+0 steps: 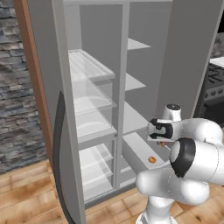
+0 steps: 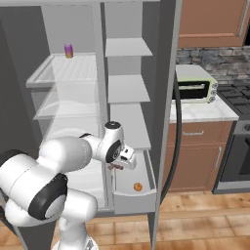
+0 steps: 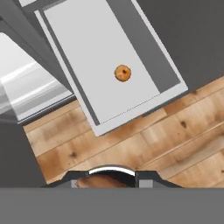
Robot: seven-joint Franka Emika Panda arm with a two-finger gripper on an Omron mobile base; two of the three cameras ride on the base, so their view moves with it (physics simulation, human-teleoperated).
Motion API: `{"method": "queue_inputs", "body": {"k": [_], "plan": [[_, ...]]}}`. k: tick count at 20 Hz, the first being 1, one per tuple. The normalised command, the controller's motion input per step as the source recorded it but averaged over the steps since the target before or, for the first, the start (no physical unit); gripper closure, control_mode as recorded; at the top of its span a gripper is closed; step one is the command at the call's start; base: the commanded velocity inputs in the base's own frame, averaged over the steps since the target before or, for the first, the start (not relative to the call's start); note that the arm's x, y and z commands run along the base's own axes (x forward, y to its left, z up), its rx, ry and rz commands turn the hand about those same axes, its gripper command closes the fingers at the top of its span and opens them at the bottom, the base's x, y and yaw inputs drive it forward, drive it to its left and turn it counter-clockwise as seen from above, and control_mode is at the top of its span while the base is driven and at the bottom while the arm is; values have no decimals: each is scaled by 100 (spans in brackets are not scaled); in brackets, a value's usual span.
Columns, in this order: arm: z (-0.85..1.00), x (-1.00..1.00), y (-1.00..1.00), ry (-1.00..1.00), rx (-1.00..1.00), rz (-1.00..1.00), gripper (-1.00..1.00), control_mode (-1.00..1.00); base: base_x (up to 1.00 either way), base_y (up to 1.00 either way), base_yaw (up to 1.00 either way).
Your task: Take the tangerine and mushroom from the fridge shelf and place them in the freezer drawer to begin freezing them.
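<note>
Above the open freezer drawer, my claw clamps the mushroom.

Down inside the bin, the tangerine already rests on the pale floor, so I judge the second delivery is in hand. Next I should lower toward the bare floor beside the fruit, then part my fingers and let the brown lump drop clear of the front wall.

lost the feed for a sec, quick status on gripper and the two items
Gripper shut on mushroom, above the open freezer drawer. Tangerine lies in the drawer. Nothing in the way below.
</note>
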Motion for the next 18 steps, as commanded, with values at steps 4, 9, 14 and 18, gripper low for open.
{"method": "queue_inputs", "body": {"k": [4, 9, 14, 18], "plan": [[-44, 27, -5, 0, 0, -3, 100, -100, 0, 0, 0], [-46, 29, -10, 0, 0, -2, 100, -100, 0, 0, 0], [-51, 18, -17, 0, 0, 0, 100, -100, 0, 0, 0], [-44, 33, -7, 0, 0, 0, 100, -100, 0, 0, 0]]}}
